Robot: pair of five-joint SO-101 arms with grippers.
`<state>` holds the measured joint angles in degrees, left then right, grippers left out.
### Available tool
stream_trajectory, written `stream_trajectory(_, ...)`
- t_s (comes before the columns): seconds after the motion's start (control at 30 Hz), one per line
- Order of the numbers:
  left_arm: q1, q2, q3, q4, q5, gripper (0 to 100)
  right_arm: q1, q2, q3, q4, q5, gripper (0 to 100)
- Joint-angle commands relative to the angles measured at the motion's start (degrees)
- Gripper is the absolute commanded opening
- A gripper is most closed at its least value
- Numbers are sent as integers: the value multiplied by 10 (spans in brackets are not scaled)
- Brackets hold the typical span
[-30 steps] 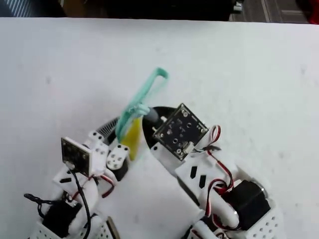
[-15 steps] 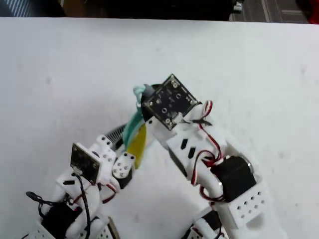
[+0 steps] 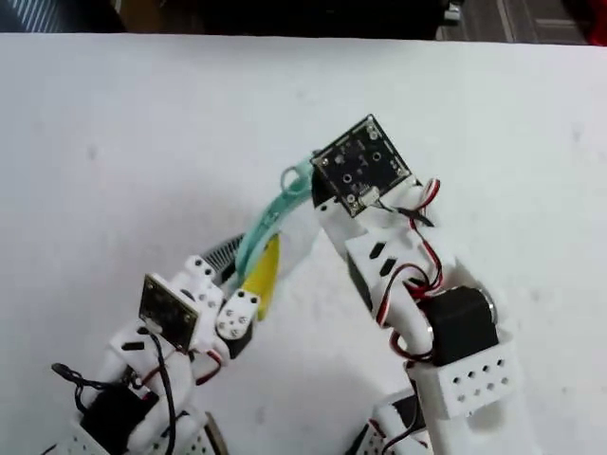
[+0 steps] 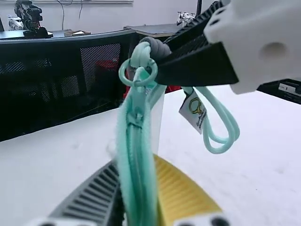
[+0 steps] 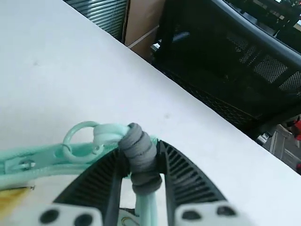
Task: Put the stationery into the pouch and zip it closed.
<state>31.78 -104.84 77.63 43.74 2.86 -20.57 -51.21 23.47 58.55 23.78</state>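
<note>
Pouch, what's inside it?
Just the pouch and its green zip show, pinched in the left claw; the right claw grips the grey pull. Anything inside is hidden.

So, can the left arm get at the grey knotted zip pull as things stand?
Probably not. The left gripper is shut on the clear pouch with the mint zip, so it is not free. The grey knotted pull sits clamped in the right gripper, whose fingers cover both its sides.

We see the pouch (image 3: 268, 221), clear-sided with a mint-green zip, standing on edge with the zip uppermost. Its pull ring (image 4: 138, 80) sits at one end, and a mint cord loop (image 4: 217, 147) hangs beside it.
</note>
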Motion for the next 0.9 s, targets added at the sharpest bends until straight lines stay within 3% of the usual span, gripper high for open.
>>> stream_trajectory(0.0, -3, 1, -20, 6, -5, 22, 55, 0, -35, -30, 23, 17)
stream_trajectory(0.4, -3, 1, -20, 9, -5, 22, 119, 9, -3, -91, 25, 17)
stream_trajectory(0.87, -3, 1, -21, 21, -6, 21, 239, 174, -7, -199, 25, 17)
